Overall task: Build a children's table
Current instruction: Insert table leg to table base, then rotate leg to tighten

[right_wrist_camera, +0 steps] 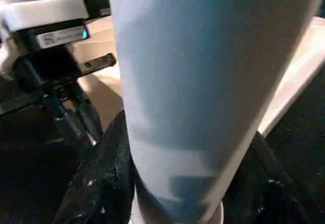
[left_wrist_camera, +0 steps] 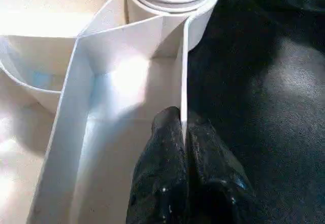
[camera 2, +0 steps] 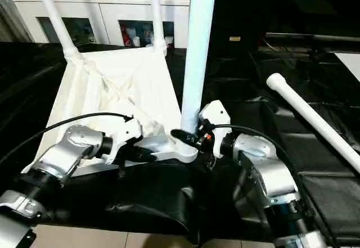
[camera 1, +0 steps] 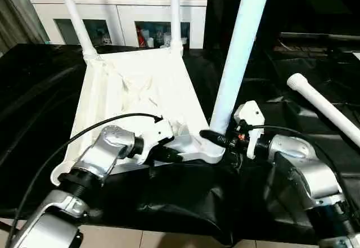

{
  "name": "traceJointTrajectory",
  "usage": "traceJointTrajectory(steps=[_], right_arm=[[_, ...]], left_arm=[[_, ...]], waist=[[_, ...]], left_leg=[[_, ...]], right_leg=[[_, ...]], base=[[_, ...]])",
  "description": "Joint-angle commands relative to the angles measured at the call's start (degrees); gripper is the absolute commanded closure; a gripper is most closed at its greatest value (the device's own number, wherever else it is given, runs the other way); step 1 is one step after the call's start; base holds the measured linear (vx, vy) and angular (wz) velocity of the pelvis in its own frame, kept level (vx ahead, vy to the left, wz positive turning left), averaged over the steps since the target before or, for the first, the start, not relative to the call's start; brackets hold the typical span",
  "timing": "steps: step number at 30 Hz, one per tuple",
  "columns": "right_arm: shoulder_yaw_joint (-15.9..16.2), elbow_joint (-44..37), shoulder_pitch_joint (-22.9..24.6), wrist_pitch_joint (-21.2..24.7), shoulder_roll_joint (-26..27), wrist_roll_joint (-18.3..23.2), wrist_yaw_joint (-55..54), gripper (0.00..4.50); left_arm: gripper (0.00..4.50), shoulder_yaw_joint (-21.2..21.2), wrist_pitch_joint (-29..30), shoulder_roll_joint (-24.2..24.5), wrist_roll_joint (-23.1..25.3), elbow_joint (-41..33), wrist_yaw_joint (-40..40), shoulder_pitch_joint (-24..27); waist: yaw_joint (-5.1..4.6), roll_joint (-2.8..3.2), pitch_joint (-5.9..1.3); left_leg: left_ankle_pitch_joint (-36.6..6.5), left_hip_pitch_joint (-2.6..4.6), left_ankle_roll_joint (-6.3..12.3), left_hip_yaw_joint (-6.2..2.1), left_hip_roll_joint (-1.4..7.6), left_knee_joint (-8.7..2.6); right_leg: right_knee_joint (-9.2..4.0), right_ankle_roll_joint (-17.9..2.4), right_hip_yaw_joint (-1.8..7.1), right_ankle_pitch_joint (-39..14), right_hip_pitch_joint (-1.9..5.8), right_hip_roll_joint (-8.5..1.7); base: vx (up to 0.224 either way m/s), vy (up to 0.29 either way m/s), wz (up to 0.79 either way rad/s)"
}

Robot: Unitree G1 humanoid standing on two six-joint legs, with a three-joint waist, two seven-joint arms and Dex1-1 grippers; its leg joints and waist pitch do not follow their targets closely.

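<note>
tabletop lies upside down on the black-covered surface, ribbed underside up. two legs stand in the far corner sockets, a third leg stands upright in the near right socket. fourth leg lies loose on the surface, well off to the right. left hand is clamped on the thin near edge wall of the tabletop, just beside that socket; left wrist view shows the wall pinched between both fingers, head views don't resolve this. right hand straddles the third leg's base, fingers either side, per the right wrist view. white cabinet behind.
</note>
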Motion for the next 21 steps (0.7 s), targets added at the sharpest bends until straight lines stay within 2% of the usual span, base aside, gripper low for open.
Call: traceJointTrajectory(steps=[1, 11, 14, 16, 17, 18, 20, 21], right_arm=[[5.7, 5.3, 2.8, 3.5, -0.3, -0.8, 3.5, 2.66], [5.1, 8.7, 1.4, 1.4, 0.4, -2.2, 4.3, 2.66], [3.8, 11.2, 1.3, -0.3, 2.2, -3.5, 0.0, 2.66], [2.8, 13.3, 0.9, -1.0, 3.4, -4.4, -3.4, 2.66], [1.5, 16.4, 0.2, -2.0, 4.8, -5.6, -7.7, 2.66], [1.1, 17.4, -0.1, -2.4, 5.3, -5.8, -8.9, 2.66], [-0.4, 20.9, -1.4, -3.4, 7.0, -6.7, -13.6, 2.66], [-1.0, 22.6, -2.2, -3.7, 7.6, -7.2, -15.7, 2.66]], left_arm=[[4.50, 0.1, -0.1, 0.4, -0.5, -1.2, -0.6, 0.0], [4.50, 0.0, -0.6, 1.3, 0.5, 0.5, -1.8, -0.9], [4.50, 1.3, 0.8, -0.6, 0.6, 2.4, 2.1, -1.6], [4.50, 1.7, 1.4, -1.8, 1.0, 3.6, 4.9, -1.9], [4.50, 2.3, 2.4, -3.5, 1.4, 5.0, 8.0, -2.2], [4.50, 2.5, 2.8, -4.1, 1.5, 5.4, 9.2, -2.4], [4.50, 3.4, 4.8, -6.2, 1.6, 6.8, 13.3, -3.1], [4.50, 4.2, 6.3, -7.4, 1.4, 7.4, 15.4, -3.6]], waist=[[-0.02, -0.39, -2.37], [-0.04, -0.42, -2.46], [-0.13, -0.36, -2.14], [-0.32, -0.46, -1.76], [-0.43, -0.60, -1.54], [-0.66, -0.55, -1.25], [-1.11, -0.61, -1.14], [-1.34, -0.65, -1.24]], left_leg=[[-13.6, 0.15, 0.57, 0.62, 0.71, -4.67], [-13.1, 0.14, 0.42, 0.64, 0.76, -4.69], [-15.0, 0.21, 0.03, 0.66, 0.74, -4.91], [-18.5, 0.49, -0.87, 0.69, 0.73, -5.14], [-21.2, 0.66, -1.37, 0.41, 0.61, -5.33], [-24.0, 0.86, -1.97, 0.24, 0.53, -5.40], [-26.3, 1.06, -2.48, -0.21, 0.41, -5.49], [-26.7, 1.00, -2.40, -0.59, 0.25, -5.67]], right_leg=[[-4.25, -13.3, 0.49, -9.7, 2.43, -1.43], [-4.18, -13.8, 0.43, -8.1, 2.47, -1.44], [-4.49, -13.6, 0.47, -11.3, 2.22, -1.48], [-5.03, -12.5, 0.47, -17.5, 1.77, -1.55], [-5.50, -10.8, 0.42, -23.4, 1.78, -1.60], [-6.04, -9.1, 0.38, -29.4, 1.22, -1.74], [-6.70, -6.5, 0.12, -35.6, 1.00, -1.87], [-7.08, -5.0, -0.21, -37.6, 1.15, -1.88]], base=[[0.000, 0.000, 0.00], [0.000, 0.000, 0.00], [0.000, 0.000, 0.00], [0.000, 0.000, 0.00], [0.000, 0.000, 0.00], [0.000, 0.000, 0.00], [-0.051, 0.004, -0.07], [-0.054, 0.009, -0.10]])
